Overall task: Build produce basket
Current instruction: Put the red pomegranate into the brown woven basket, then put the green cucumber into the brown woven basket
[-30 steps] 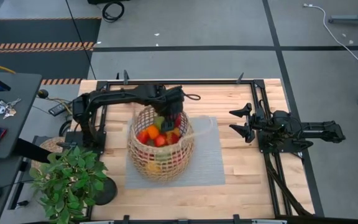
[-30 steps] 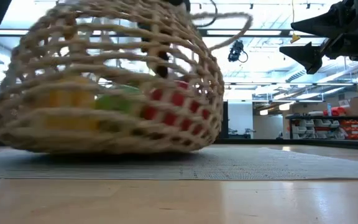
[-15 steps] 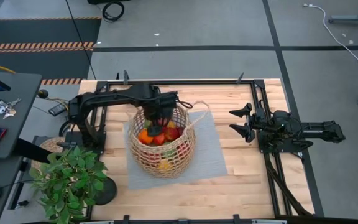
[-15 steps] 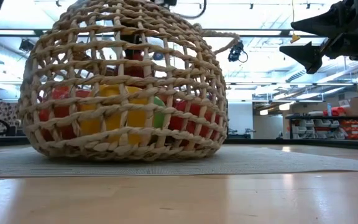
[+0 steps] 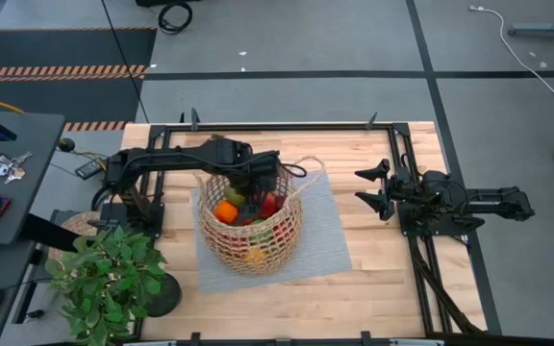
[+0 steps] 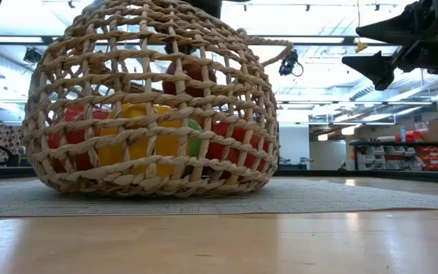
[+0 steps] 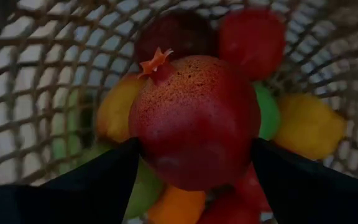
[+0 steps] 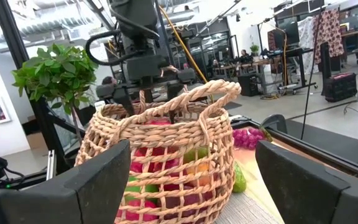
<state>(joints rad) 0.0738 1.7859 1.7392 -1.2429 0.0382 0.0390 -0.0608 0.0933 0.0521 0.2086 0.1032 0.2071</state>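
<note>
Directly under my left gripper (image 7: pixel 194 168), which clasped a speckled dark-red pomegranate (image 7: pixel 194 121) between its fingers, lay the round tan woven wicker basket (image 5: pixel 250 221) on the grey mat (image 5: pixel 327 235), half full of toy produce. My right gripper (image 5: pixel 371 186) idled with its fingers spread, well apart to the basket's right.

Both arms are matte black, jointed, trailing black cables, each pincer (image 5: pixel 371 186) ending in two pointed black fingers.
</note>
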